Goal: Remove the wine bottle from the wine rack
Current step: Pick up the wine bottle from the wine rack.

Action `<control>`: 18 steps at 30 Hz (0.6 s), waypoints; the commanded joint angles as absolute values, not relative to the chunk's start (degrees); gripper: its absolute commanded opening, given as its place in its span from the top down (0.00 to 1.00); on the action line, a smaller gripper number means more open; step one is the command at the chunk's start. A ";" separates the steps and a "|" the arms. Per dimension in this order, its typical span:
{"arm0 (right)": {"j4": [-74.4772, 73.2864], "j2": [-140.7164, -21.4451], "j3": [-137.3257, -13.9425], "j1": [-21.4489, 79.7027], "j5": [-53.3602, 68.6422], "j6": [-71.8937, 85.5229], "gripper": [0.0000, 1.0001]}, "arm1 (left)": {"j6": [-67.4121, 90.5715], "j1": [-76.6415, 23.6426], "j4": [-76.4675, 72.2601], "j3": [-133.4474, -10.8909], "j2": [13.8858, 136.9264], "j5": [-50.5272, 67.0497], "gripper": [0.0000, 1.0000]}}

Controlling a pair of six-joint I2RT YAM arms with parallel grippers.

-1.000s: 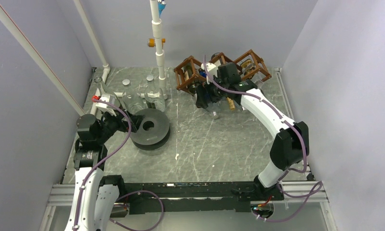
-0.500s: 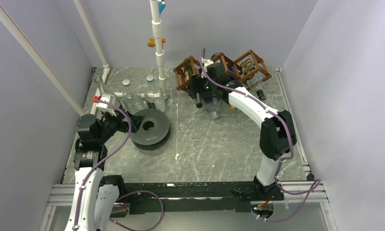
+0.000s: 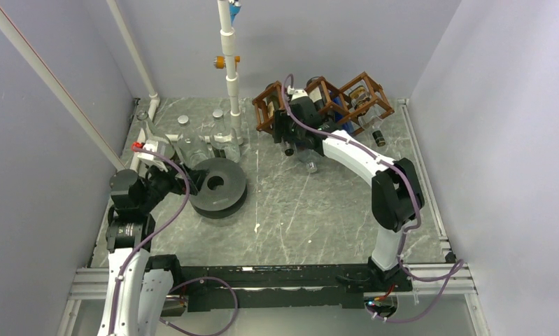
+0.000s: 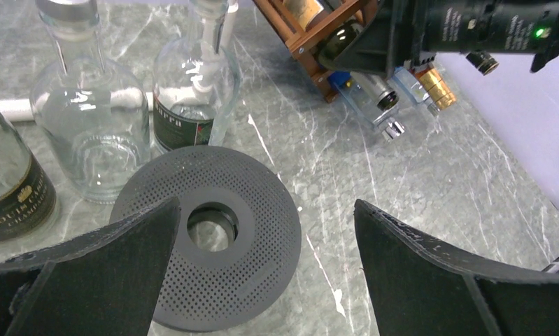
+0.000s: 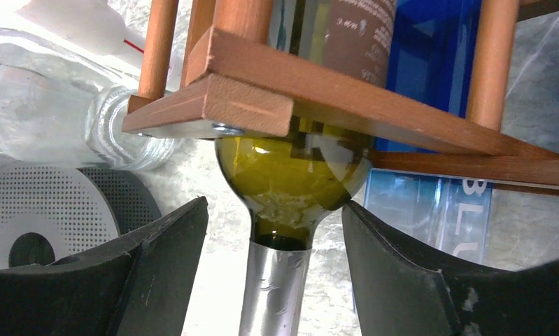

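Since a second ago the right arm has swung in toward the wine rack (image 5: 332, 84) at the upper middle of the top view. The right gripper (image 5: 273, 210) now straddles the foil neck of the green wine bottle (image 5: 290, 168), jaws partly drawn in with gaps either side and nothing held. That bottle lies in a rack cell with its neck poking out toward the bottom of the wrist frame, probably the easiest part to grasp, while the left gripper (image 4: 266, 203) hangs spread wide over the grey perforated disc (image 4: 262, 273) at lower left, out of the way.
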State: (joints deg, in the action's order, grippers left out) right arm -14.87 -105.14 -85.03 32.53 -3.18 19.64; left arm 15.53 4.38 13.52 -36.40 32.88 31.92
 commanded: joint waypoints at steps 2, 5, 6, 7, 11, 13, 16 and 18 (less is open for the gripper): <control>-10.01 -106.15 -83.90 34.61 -7.45 21.47 0.28 | 14.70 4.97 12.14 -36.70 33.66 32.35 0.01; -9.52 -106.66 -83.67 34.80 -8.05 21.64 0.29 | 14.73 5.01 12.13 -36.74 33.58 32.35 0.01; -9.42 -106.76 -83.65 34.80 -8.21 21.62 0.30 | 14.68 5.03 12.13 -36.74 33.57 32.34 0.01; -9.35 -106.86 -83.63 34.80 -8.32 21.70 0.30 | 14.69 5.07 12.14 -36.74 33.57 32.41 0.01; -8.95 -106.88 -83.63 34.80 -8.26 21.60 0.34 | 14.69 5.10 12.13 -36.75 33.57 32.43 0.01; -8.97 -107.03 -83.76 34.80 -8.43 21.51 0.36 | 14.69 5.14 12.04 -36.74 33.57 32.43 0.01; -8.88 -107.37 -83.80 34.80 -8.59 21.66 0.37 | 14.72 5.17 12.11 -36.70 33.66 32.43 0.01; -8.75 -107.64 -83.76 34.80 -8.46 21.71 0.37 | 14.73 5.19 12.04 -36.68 33.66 32.43 0.01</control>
State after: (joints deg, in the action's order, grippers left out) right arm -12.64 -107.26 -83.50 34.59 -7.51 21.04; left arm 15.53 4.86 13.39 -36.34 33.95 31.99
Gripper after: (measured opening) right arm 0.636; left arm 0.992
